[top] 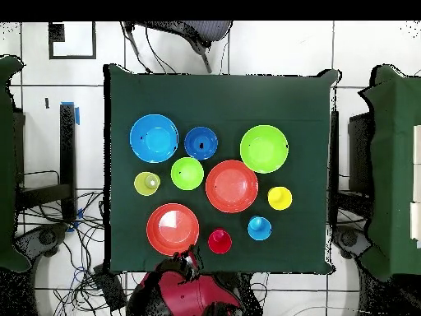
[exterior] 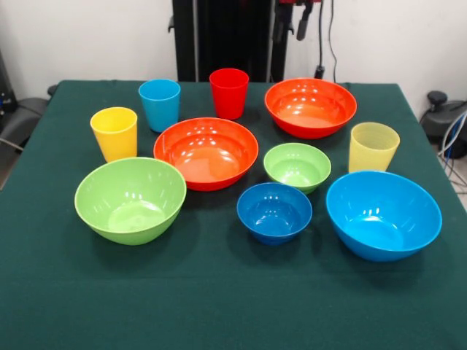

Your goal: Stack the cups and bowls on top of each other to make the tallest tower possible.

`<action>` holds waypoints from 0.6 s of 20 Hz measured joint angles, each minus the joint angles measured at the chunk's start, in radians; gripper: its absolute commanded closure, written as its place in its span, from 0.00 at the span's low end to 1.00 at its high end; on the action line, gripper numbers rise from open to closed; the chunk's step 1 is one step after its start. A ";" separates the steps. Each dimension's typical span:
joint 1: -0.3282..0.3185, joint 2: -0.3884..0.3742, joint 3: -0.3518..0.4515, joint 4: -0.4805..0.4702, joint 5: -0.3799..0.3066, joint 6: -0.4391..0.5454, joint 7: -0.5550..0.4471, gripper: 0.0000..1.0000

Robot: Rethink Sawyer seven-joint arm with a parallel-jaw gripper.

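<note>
All cups and bowls stand apart, upright, on the green cloth; no tower is in view. Back row: yellow cup (exterior: 114, 133), light blue cup (exterior: 160, 104), red cup (exterior: 229, 92), an orange-red bowl (exterior: 311, 106), ribbed pale yellow cup (exterior: 373, 146). A second orange-red bowl (exterior: 206, 152) and the small green bowl (exterior: 297, 166) sit mid-table. In front are the big green bowl (exterior: 130, 199), small dark blue bowl (exterior: 274, 212) and big blue bowl (exterior: 383, 214). My gripper (top: 191, 262) is drawn back at the table's edge, beside an orange-red bowl (top: 173, 229) and the red cup (top: 219, 241), holding nothing.
The green-clothed table (exterior: 219, 306) has bare cloth along its front. Cables (top: 78, 239) lie on the floor beside it. A chair (top: 193, 33) stands at the far side in the overhead view, and other green tables (top: 395, 164) flank it.
</note>
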 measured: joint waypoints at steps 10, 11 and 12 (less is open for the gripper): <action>-0.021 -0.027 0.011 0.005 -0.026 0.000 0.000 0.00; -0.023 -0.028 0.013 0.005 -0.027 0.000 0.000 0.00; -0.026 -0.031 0.015 0.006 -0.028 0.000 0.000 0.00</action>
